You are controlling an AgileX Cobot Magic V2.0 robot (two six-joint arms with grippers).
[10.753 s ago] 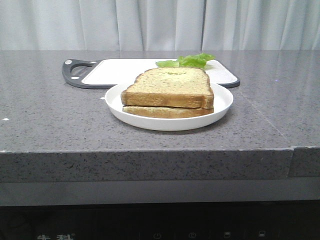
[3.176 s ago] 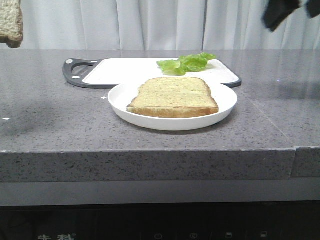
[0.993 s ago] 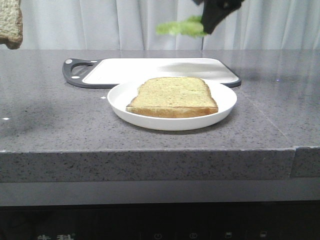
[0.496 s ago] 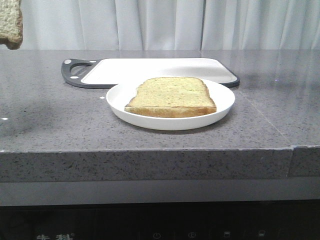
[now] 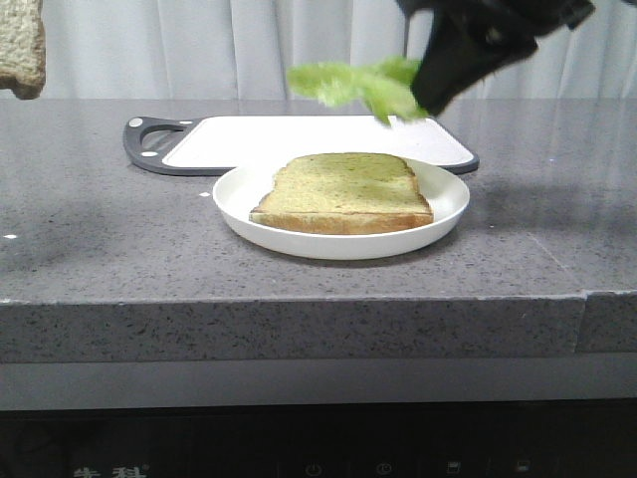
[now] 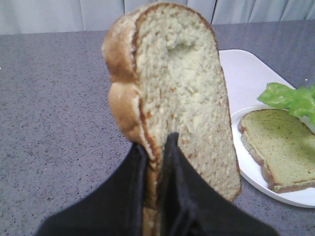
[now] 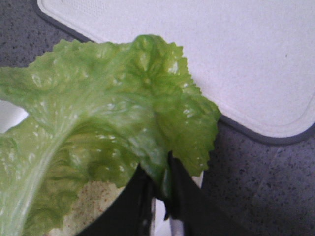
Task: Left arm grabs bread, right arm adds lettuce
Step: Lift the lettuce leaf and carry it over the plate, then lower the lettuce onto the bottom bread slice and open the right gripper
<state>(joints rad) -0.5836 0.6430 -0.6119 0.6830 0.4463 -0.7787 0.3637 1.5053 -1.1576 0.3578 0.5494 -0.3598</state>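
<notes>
My left hand is clamped shut on the lower edge of the thick, golden-crusted toast slice with the pale speckled face and shallow dimple. I hold it upright and high at the far left of the scene, well apart from the round white plate, so the thinner, flatter toast slice lying on the plate is left uncovered for the filling.

My right hand, black and wedge-fingered, is pinched closed on the stem end of the crinkly bright green lettuce leaves. They hang in the air above the far right part of the plate, spreading leftward from my fingers out over the flat slice. I grip them at one edge so most of the leaf drapes free and can settle across the bread once I let go.

Behind the plate, the white cutting board with its dark grey rim and handle lies on the speckled grey stone worktop.

As I judge it, the lettuce needs to come lower and a little nearer, over the middle of the flat slice, before release; dropped from this height it could land partly off the bread.
</notes>
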